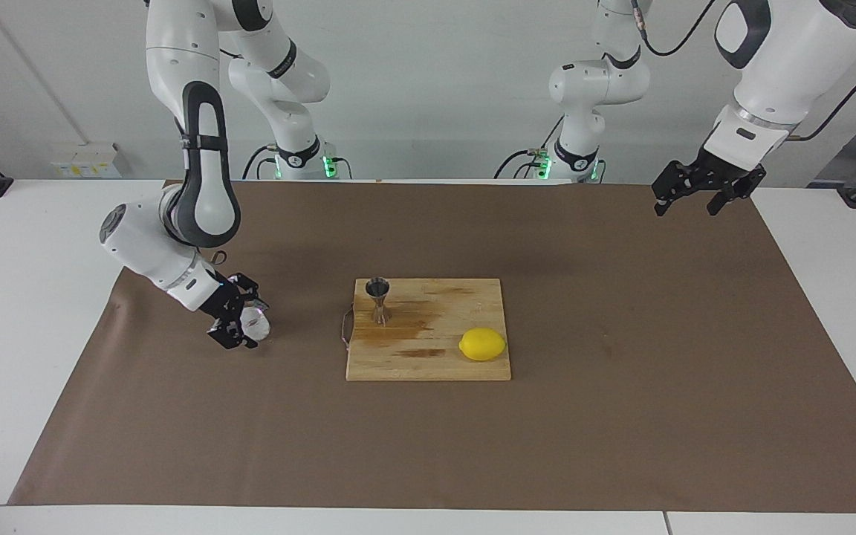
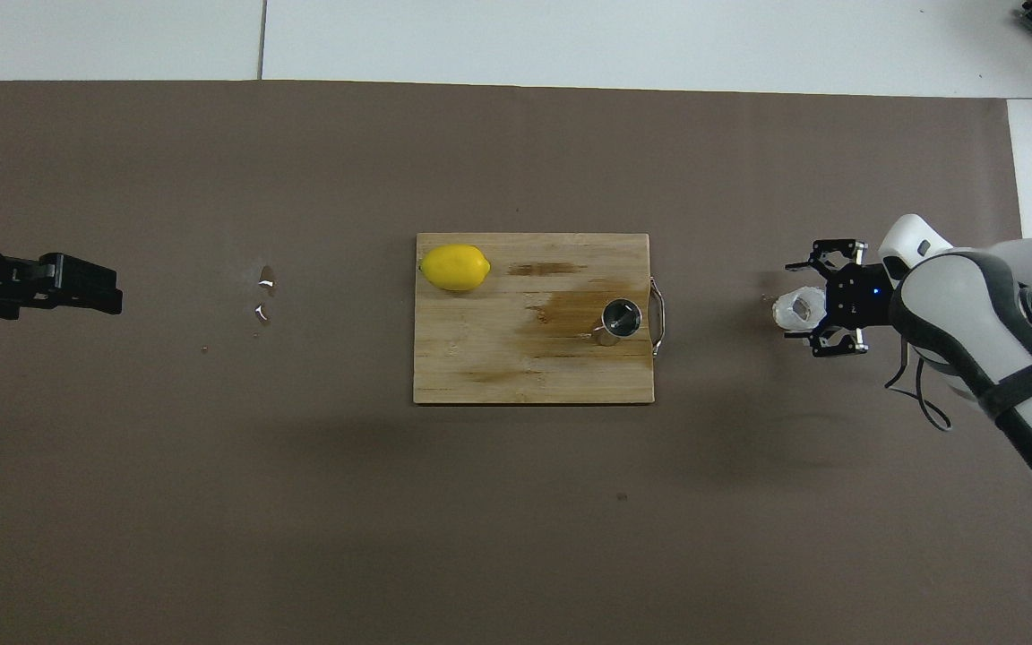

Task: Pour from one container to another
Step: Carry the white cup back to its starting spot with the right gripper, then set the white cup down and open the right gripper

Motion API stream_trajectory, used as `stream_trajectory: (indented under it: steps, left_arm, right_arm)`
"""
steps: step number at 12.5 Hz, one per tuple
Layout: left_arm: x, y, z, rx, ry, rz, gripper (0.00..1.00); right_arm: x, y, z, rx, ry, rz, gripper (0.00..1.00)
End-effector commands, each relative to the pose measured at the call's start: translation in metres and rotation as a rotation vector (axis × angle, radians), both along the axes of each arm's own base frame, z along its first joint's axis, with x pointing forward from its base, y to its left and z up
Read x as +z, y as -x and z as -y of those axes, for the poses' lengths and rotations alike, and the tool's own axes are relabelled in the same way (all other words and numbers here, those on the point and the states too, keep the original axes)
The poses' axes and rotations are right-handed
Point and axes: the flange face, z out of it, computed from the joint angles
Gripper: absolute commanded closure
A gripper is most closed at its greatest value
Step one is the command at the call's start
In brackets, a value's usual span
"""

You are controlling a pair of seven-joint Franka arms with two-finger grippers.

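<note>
Plain pale wall (image 1: 435,74), white table (image 1: 27,334), brown mat (image 1: 621,409)
</note>
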Motion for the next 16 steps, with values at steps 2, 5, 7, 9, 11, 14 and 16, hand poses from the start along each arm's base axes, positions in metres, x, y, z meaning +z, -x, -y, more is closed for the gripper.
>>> stream_trajectory:
  steps: [2, 5, 7, 9, 11, 14, 16]
  left_arm:
    - [0.004, 0.01, 0.002, -0.05, -0.004, 0.002, 0.0]
    - [0.008, 0.009, 0.0, -0.078, -0.028, -0.002, 0.0]
    - [0.01, 0.008, -0.001, -0.078, -0.026, 0.001, 0.0]
    - [0.009, 0.008, 0.0, -0.073, -0.021, 0.004, 0.0]
    - [0.007, 0.01, 0.0, -0.075, -0.022, -0.004, 0.0]
    - [0.008, 0.01, 0.0, -0.075, -0.022, -0.003, 0.0]
    - [0.008, 0.01, 0.0, -0.075, -0.022, -0.003, 0.0]
  right_arm:
    - [0.071, 0.014, -0.02, -0.139, 0.115, -0.132, 0.0]
    - [0.083, 0.02, -0.03, -0.335, 0.248, -0.243, 0.0]
    - [0.082, 0.021, -0.029, -0.501, 0.281, -0.295, 0.0]
    - [0.082, 0.023, -0.041, -0.705, 0.351, -0.357, 0.0]
    - [0.099, 0.03, -0.05, -0.923, 0.43, -0.383, 0.0]
    - [0.129, 0.043, -0.053, -1.241, 0.468, -0.424, 0.0]
    - [0.165, 0.052, -0.054, -1.409, 0.458, -0.465, 0.0]
